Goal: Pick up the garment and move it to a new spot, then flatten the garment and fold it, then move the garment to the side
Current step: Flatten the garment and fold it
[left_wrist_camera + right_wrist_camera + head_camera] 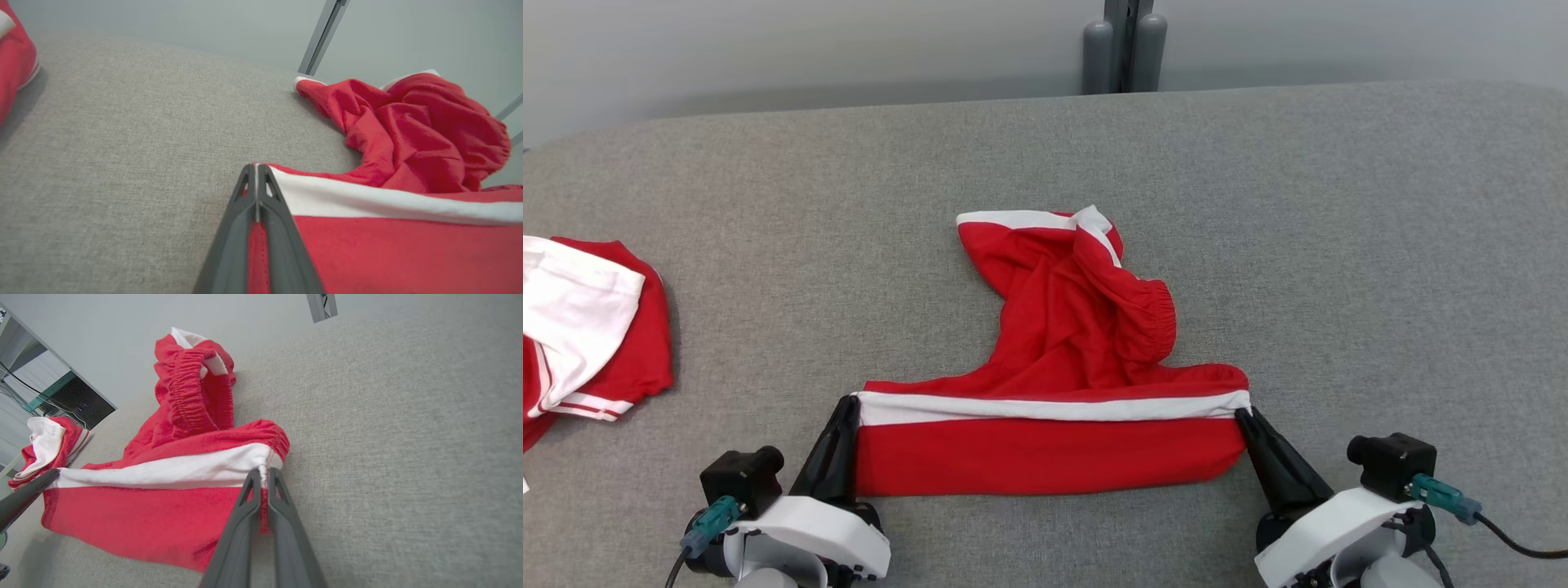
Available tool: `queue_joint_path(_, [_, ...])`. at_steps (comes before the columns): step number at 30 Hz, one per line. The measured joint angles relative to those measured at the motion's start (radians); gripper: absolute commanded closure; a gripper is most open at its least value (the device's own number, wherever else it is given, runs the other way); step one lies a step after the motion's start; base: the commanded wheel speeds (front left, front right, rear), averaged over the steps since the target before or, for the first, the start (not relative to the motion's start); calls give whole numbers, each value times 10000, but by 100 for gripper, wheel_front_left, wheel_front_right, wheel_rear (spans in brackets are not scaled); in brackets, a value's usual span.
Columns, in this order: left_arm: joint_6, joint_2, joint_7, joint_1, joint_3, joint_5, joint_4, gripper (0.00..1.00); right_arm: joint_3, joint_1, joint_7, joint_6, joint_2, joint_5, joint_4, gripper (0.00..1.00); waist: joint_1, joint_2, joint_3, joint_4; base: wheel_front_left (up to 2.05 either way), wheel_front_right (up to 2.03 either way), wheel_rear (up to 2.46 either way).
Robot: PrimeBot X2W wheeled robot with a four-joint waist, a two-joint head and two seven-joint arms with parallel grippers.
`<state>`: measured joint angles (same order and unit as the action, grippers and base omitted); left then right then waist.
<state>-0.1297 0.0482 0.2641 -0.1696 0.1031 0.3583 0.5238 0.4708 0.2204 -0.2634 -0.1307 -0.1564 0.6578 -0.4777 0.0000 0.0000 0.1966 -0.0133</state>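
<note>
left claw (851,404): closed, pinching the left end of the garment's white band (1054,407). in its wrist view, white cloth is squeezed between the two dark fingers (233,237).
right claw (1245,415): closed, nipping the right end of the same white band, which bunches right at its fingers (241,522).
garment (1045,457): red cloth pulled straight from one claw's tip to the other. the panel below the band runs smooth back toward the robot, between the two claws.
loose part: rumpled in a heap beyond the claw tips, roughly midway between them. a gathered elastic edge (184,392) curls on the right claw's side, and a white-trimmed corner points off on the left claw's side.
second garment (596,327): red and white, crumpled, well apart, out past the left claw's outer side.
surface (1339,245): grey woven cloth under both claws and both garments.
post (1125,45): grey, upright, past the surface's far edge, well beyond the heap.
</note>
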Motion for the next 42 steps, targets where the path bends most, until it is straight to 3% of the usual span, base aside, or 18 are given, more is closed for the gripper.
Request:
queue_joint_path(12, [0, 163, 0, -1008, 443, -644, -1476, 100, -1317, 813, 2, 0, 69, -736, 1645, 100, 0, 0, -949, -133, 0, 0, 0])
queue_joint_path(25, [-2, 1969, 2, -5088, 1225, -796, -2192, 100, -1643, 4521, 2, 0, -706, -1099, 2226, 100, 0, 0, -1780, -42, 0, 0, 0])
queue_joint_path(33, [-4, 2284, 0, -7374, 1532, -851, -1204, 100, -1367, 6809, 2, 0, -1012, -1448, 1319, 100, 0, 0, -894, 23, 0, 0, 0])
queue_joint_path(42, [111, 2238, -6, -10081, 1605, -1467, 58, 100, -1695, 9784, 2, -2, -861, -2184, -341, 100, 0, 0, 1221, 111, 0, 0, 0])
